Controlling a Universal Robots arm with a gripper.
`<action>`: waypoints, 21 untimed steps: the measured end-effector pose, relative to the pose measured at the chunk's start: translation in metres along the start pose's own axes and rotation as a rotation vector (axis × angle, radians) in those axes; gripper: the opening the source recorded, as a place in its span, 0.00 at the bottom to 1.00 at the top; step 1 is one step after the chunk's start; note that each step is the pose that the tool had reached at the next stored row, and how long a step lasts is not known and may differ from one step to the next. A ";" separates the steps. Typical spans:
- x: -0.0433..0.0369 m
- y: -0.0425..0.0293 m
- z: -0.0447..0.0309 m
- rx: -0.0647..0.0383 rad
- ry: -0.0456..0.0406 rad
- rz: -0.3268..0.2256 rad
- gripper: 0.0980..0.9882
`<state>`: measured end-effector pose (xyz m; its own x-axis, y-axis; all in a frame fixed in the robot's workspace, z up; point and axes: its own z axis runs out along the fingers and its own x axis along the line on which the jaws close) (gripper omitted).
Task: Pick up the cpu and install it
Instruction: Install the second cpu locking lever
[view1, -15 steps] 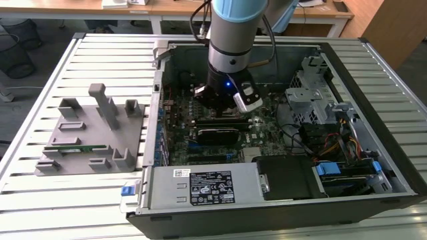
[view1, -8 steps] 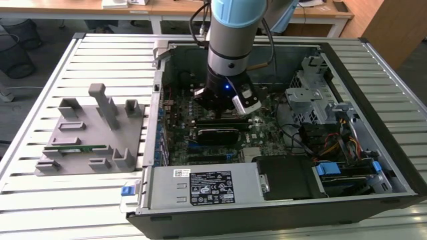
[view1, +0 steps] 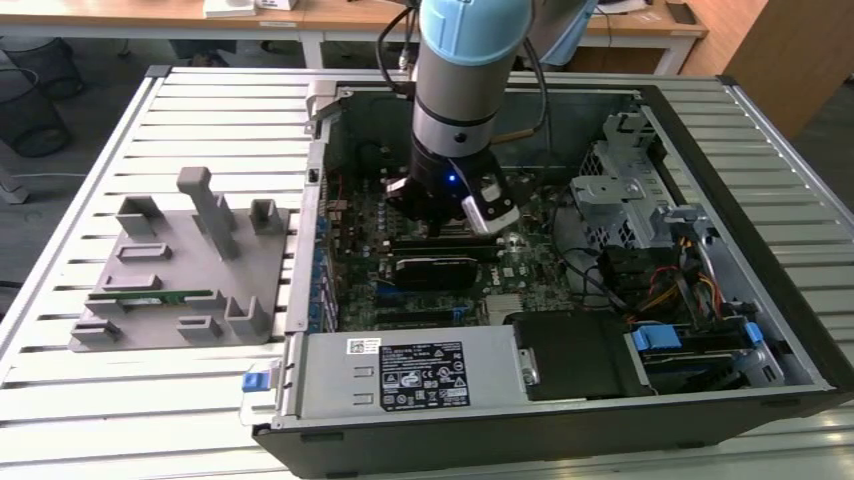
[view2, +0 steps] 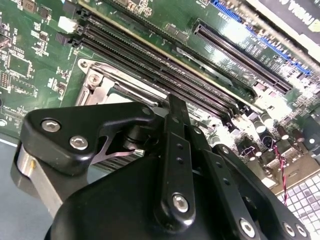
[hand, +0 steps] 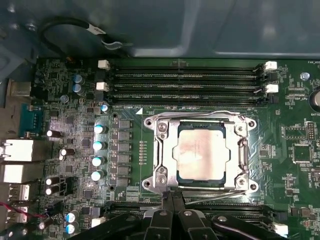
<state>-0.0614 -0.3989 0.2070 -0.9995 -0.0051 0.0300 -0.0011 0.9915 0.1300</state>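
Inside the open computer case (view1: 787, 330), the square cpu (hand: 201, 151), its dull silver-grey plate smudged, is sitting in the bright metal socket frame (hand: 159, 155) on the green motherboard (hand: 295, 130). Just beside that frame, the black gripper (hand: 171, 196) is hovering with its slim fingers (view2: 178, 131) pressed together, gripping nothing, while long dark memory slots (hand: 185, 82) are lying alongside.

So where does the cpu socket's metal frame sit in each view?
Exterior view: hidden under the gripper.
First wrist view: metal frame mid-picture, around the cpu.
Second wrist view: frame corner above the gripper linkage.
Shared landmark: memory slots alongside.
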 end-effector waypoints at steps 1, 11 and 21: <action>0.0004 -0.0009 0.0001 -0.002 0.0000 0.000 0.01; 0.0023 -0.0109 -0.0003 -0.048 0.0000 -0.002 0.01; 0.0077 -0.0123 0.0028 -0.060 0.0031 -0.022 0.01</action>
<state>-0.0692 -0.4108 0.2029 -0.9992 -0.0269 0.0296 -0.0208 0.9817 0.1895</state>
